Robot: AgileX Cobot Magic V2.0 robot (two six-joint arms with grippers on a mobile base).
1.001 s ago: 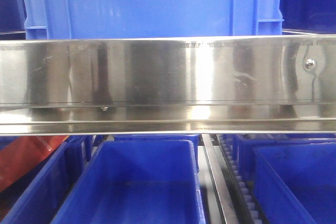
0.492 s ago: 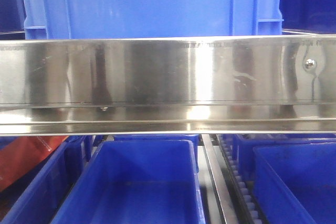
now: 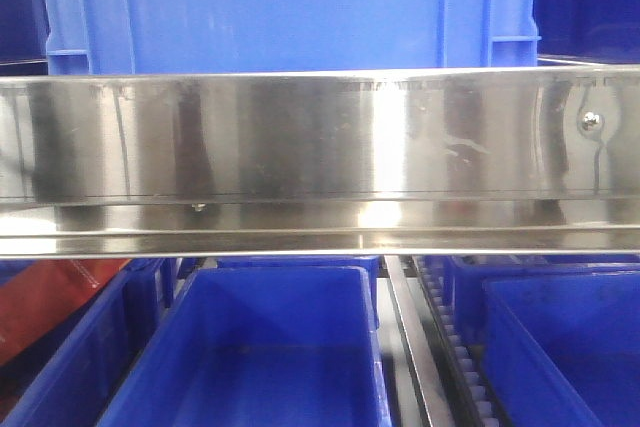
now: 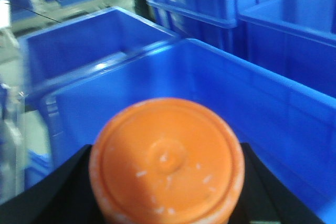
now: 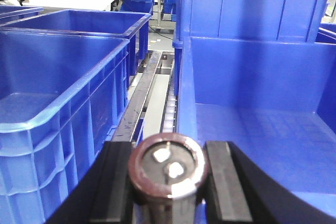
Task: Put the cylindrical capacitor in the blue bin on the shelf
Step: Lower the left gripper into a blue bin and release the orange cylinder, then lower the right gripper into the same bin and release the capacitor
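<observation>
While the right jaws clamp the capacitor [image 5: 168, 169] at 6 o'clock, carry it toward 2 o'clock, clear of the rim, into the bin [image 5: 252, 72], then release low. Left jaws grip an orange cylinder [image 4: 167, 163].

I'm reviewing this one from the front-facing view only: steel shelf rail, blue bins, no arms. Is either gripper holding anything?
Observer: Yes, the right gripper is shut on the cylindrical capacitor, with its silver-rimmed top toward the wrist camera.
Operator: Where is it?
Observer: Close by the left wall of a blue bin, beside a roller track.
Operator: And the left?
Observer: The left gripper clamps an orange cylinder in front of a second blue bin.
</observation>
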